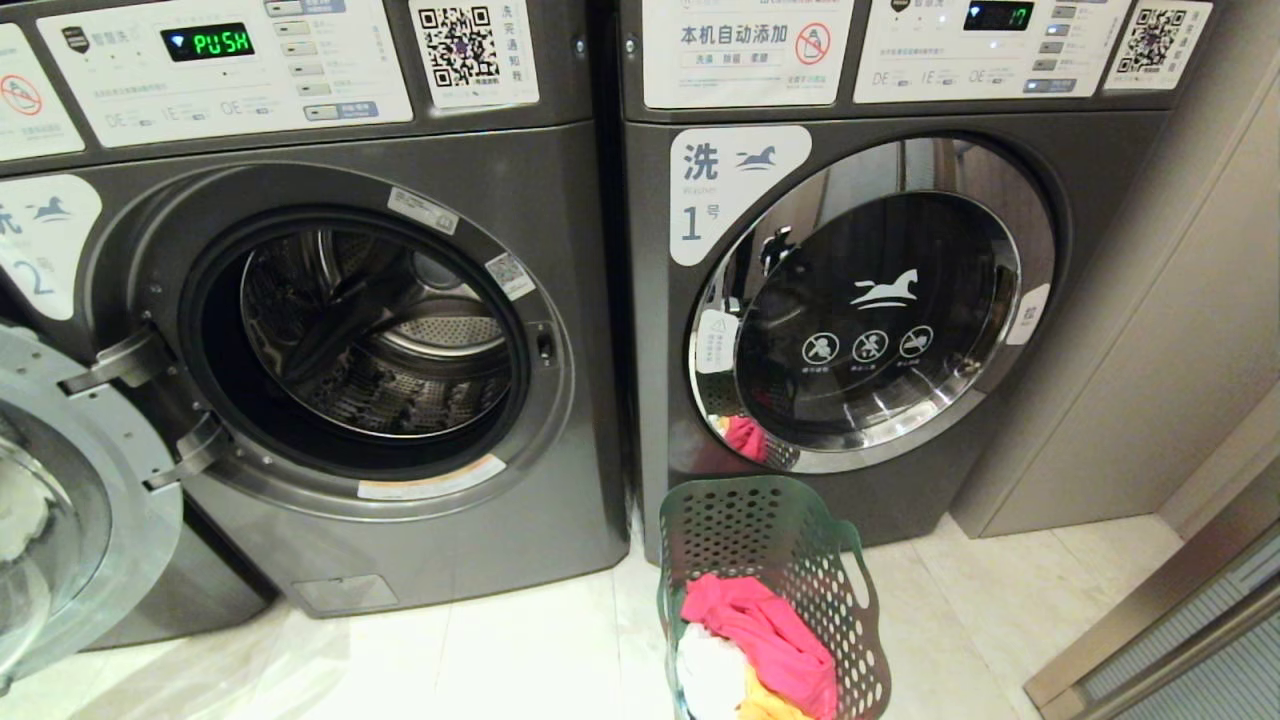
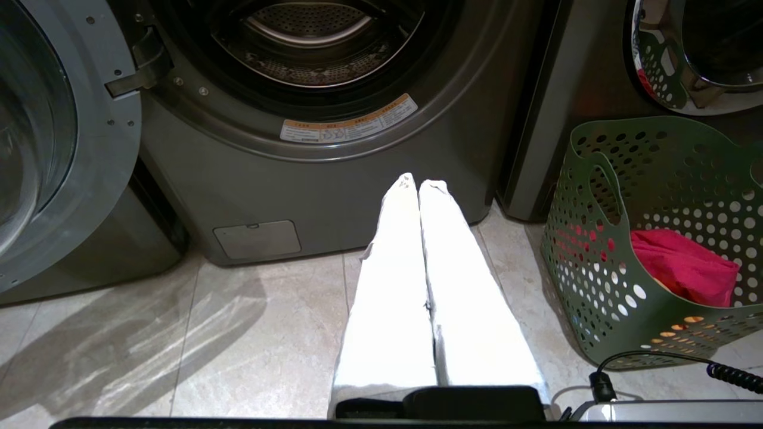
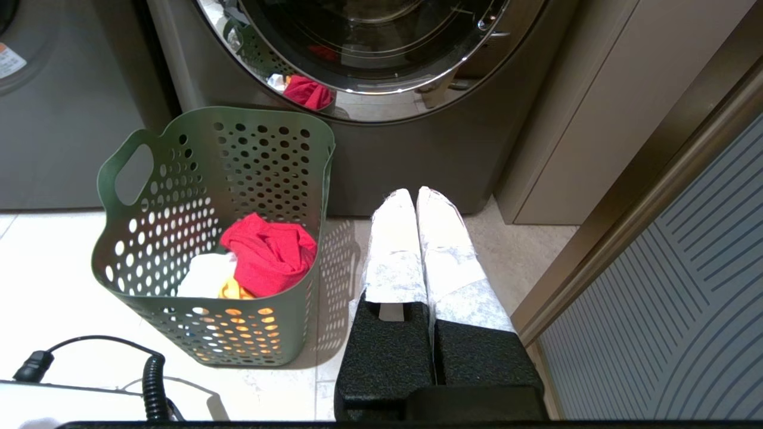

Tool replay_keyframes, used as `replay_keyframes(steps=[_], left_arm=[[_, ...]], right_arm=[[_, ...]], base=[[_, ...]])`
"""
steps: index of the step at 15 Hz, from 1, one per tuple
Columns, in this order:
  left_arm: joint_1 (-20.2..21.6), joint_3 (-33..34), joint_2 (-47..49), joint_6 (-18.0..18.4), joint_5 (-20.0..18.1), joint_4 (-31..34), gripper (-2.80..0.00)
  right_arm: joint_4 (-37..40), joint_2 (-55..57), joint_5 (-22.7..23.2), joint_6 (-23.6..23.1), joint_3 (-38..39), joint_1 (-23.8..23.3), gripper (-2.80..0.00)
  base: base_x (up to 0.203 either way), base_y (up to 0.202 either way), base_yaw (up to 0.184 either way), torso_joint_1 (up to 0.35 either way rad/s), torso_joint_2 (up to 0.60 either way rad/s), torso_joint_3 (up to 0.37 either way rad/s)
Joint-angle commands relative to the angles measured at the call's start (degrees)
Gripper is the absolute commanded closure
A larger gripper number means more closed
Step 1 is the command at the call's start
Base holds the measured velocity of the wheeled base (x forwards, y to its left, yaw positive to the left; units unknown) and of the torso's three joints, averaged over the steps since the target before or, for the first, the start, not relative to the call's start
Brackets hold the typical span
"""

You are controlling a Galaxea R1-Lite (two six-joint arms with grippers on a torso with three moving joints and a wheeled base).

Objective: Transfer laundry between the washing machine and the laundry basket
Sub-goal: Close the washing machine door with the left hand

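My left gripper [image 2: 417, 185] and right gripper [image 3: 415, 193] were clenched empty; the laundry basket [image 1: 790, 520] stood at five o'clock from washing machine 2's [image 1: 560, 500] open drum.

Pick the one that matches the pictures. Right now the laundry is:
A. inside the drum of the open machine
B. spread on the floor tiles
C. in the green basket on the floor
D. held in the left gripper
C: the red-pink garment, with white and yellow-orange pieces, lies in the green basket, while the open drum of the washing machine looks empty and both grippers hold nothing.
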Motion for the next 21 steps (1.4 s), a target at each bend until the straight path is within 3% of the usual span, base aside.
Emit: replay_keyframes(steps=[1,4,11,21], left_arm=[[0.0,0.0,-0.1,-0.1,0.1,-0.1,0.00],[0.0,0.0,-0.1,0.0,0.1,-0.2,0.00],[0.0,0.0,-0.1,-0.1,0.1,-0.2,0.00],[0.0,0.0,-0.1,0.0,-0.1,-0.2,0.00]], right_arm=[[0.0,0.1,0.0,0.0,0.0,0.0,0.00],[0.0,0.1,0.0,0.0,0.0,0.0,0.00],[-0.1,0.1,0.1,-0.1,0.0,0.0,0.00],[-0.1,0.1,0.0,-0.1,0.0,0.0,0.00]], base=[[0.000,0.000,0.000,0.000,0.00,0.000],[-0.032,0.000,0.001,0.006,0.00,0.001],[-0.185,0.000,0.001,0.002,0.00,0.002],[0.000,0.000,0.000,0.000,0.00,0.000]])
